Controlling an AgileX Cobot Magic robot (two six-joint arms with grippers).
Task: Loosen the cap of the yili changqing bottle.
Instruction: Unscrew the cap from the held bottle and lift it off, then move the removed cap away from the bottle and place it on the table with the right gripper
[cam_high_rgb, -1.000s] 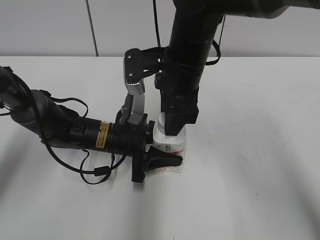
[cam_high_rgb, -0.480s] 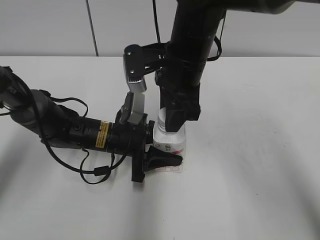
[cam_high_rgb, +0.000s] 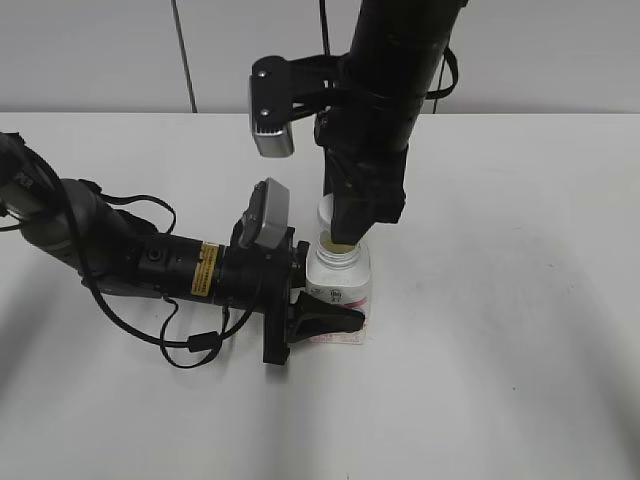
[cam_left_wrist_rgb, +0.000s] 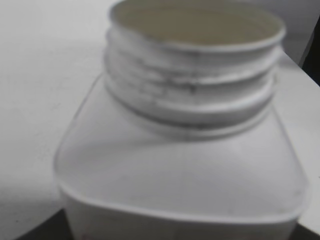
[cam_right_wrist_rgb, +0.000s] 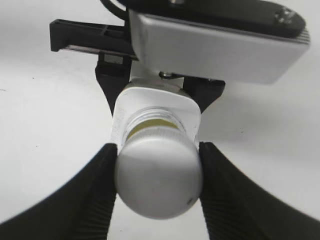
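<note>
The yili changqing bottle (cam_high_rgb: 340, 285) stands upright on the white table. Its neck is open, and the threads and the cream inside show in the left wrist view (cam_left_wrist_rgb: 190, 100). My left gripper (cam_high_rgb: 325, 315) is shut on the bottle's body from the left; its jaws show dark at the bottom corners of its own view. My right gripper (cam_right_wrist_rgb: 157, 175) is shut on the white cap (cam_right_wrist_rgb: 159, 175) and holds it a little above the open neck (cam_right_wrist_rgb: 152, 122). In the exterior view the cap (cam_high_rgb: 327, 212) peeks out beside the right fingers (cam_high_rgb: 345, 228).
The left arm (cam_high_rgb: 130, 260) lies low across the table's left with a looping black cable (cam_high_rgb: 200, 345). The right arm (cam_high_rgb: 385, 100) comes down from above. A grey wall (cam_high_rgb: 100, 50) stands behind the white table (cam_high_rgb: 500, 300).
My right gripper has risen with the cap, which has come off the neck. The bottle's opening now shows. The left gripper and bottle have stayed put.
</note>
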